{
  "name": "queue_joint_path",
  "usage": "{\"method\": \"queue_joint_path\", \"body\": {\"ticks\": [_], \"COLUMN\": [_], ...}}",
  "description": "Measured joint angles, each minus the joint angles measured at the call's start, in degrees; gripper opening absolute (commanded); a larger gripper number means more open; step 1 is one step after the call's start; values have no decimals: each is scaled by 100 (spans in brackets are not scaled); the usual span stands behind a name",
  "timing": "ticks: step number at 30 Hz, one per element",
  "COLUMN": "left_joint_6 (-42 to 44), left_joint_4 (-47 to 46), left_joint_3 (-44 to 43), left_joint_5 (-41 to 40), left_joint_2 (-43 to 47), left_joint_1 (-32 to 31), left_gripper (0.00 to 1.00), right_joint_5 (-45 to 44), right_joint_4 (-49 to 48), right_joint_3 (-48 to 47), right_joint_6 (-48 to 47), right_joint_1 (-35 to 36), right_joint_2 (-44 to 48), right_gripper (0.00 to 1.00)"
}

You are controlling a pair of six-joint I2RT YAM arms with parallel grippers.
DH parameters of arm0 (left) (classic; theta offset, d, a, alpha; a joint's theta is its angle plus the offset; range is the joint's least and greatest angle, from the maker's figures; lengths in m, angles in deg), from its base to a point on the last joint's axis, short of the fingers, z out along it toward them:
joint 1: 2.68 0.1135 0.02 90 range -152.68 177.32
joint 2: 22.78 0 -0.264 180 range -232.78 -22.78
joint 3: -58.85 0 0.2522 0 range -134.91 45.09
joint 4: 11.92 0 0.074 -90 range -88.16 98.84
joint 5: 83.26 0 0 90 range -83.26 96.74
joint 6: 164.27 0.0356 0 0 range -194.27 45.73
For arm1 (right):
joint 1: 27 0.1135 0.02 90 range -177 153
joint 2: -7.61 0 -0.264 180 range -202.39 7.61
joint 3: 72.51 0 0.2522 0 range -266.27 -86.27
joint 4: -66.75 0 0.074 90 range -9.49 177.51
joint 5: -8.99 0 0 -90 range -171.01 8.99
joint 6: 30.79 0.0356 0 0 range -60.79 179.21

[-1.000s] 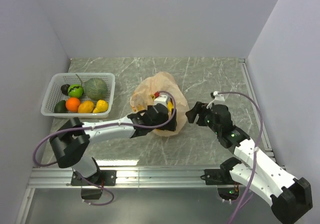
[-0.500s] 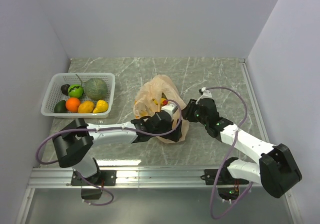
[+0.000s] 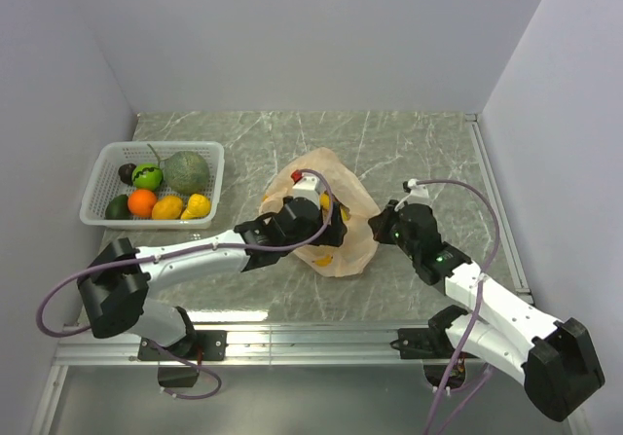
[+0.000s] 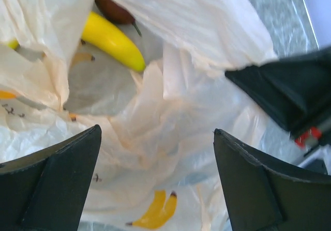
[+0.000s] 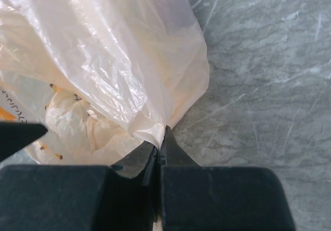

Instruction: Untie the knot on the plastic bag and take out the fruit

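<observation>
I find plastic bag (image 3: 352, 245) thin, limp, slippery. Right tool (image 5: 161, 138) pinches its corner; left tool (image 4: 156, 133) gapes wide. Banana (image 4: 111, 40), upper left of left wrist view, looks firm: I'd grab mid-body.

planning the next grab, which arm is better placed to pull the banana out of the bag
Left. The left hand is open over the mouth of the plastic bag, with the banana showing inside. The right hand is shut on the bag's edge film, holding it.
</observation>
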Motion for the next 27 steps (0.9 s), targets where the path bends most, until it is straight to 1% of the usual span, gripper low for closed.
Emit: {"method": "queue_joint_path", "body": {"ticks": [4, 6, 11, 13, 17, 21, 27], "left_joint_6": [-149, -352, -804, -968, -1279, -1620, -1794], "left_joint_4": [-2, 4, 22, 46, 35, 72, 221], "left_joint_3": [-282, -457, -828, -1010, -1248, -1397, -1897], "left_joint_5": [-304, -468, -728, -874, -1075, -1123, -1145], "left_joint_2": [-315, -601, -1272, -1543, -2004, -2426, -2999], "left_joint_1": [46, 81, 234, 282, 446, 828, 1290], "left_gripper": [86, 81, 73, 72, 76, 79, 85], "right_joint_5": [20, 20, 17, 13, -17, -35, -74], "right_joint_4": [24, 26, 26, 28, 39, 63, 109], "right_joint_3": [0, 0, 0, 2, 9, 61, 201], "right_joint_6": [-46, -46, -39, -37, -15, 13, 118], "right_joint_1": [42, 87, 254, 291, 420, 553, 758], "right_joint_2": [59, 83, 136, 136, 155, 214, 260], "right_gripper": [0, 0, 0, 0, 0, 0, 0]}}
